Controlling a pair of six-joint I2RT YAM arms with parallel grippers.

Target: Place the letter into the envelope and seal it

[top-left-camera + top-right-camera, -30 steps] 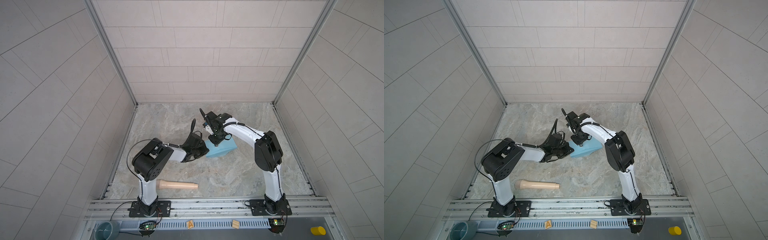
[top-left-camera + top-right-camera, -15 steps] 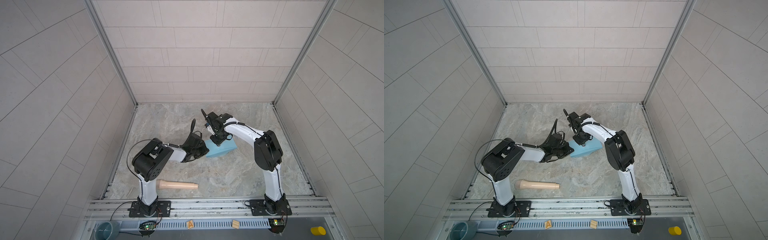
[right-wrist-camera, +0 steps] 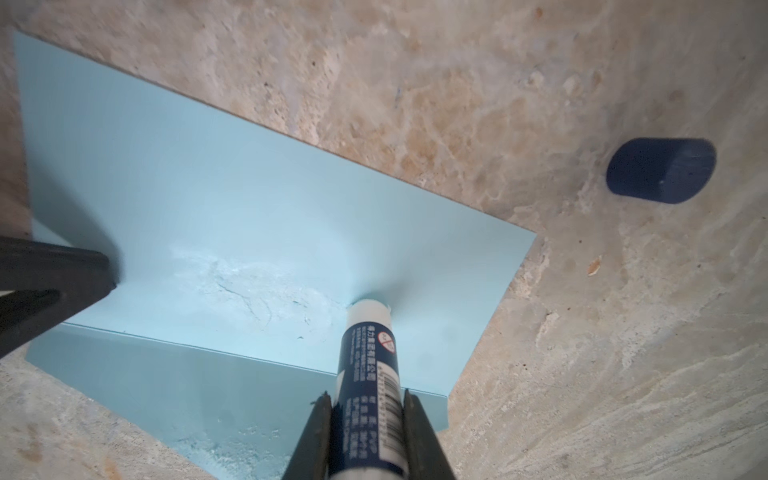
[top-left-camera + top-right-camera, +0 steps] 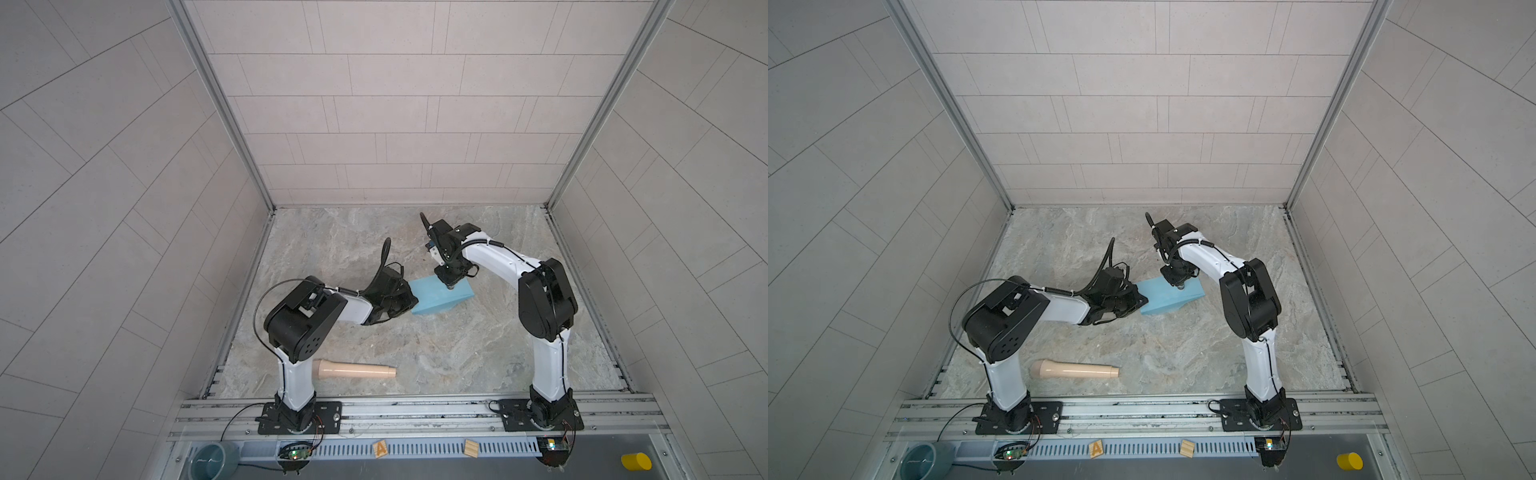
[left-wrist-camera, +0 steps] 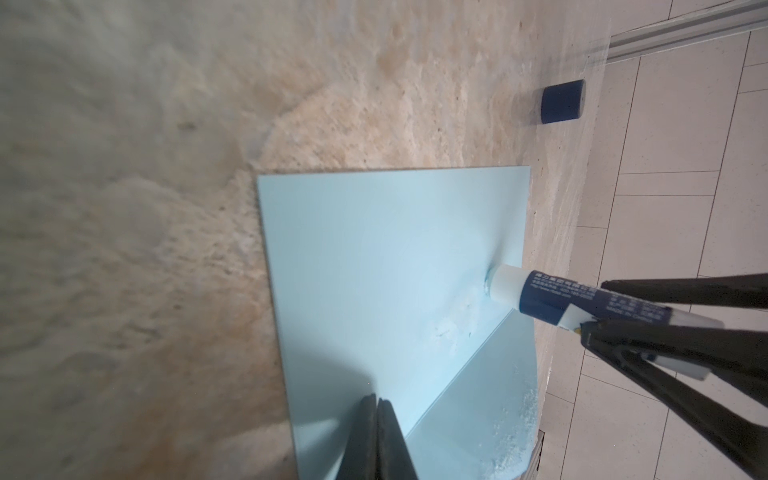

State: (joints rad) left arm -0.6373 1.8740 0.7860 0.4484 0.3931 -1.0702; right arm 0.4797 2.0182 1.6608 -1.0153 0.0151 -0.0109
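My left arm lies low with its elbow bent, the forearm reaching nearly level to the left end of the envelope [image 4: 432,297]. The left gripper [image 5: 376,405] has its fingers pressed together, tips down on the pale blue paper beside the fold. My right arm arches over the envelope's far edge with the wrist bent steeply down. The right gripper [image 3: 365,401] is clamped on a glue stick [image 3: 368,353], a dark blue printed tube whose white tip touches the envelope.

The envelope lies flat on the mottled, stone-patterned table [image 4: 415,345]. Its paper is smooth and matte, with a sharp straight crease and a chalky, cracked white smear between the two grippers. A dark blue cap [image 3: 660,170], a short cylinder, stands upright apart from the envelope. A smooth, tapered beige rod [image 4: 355,370] lies well apart from the envelope, toward the arms' bases.
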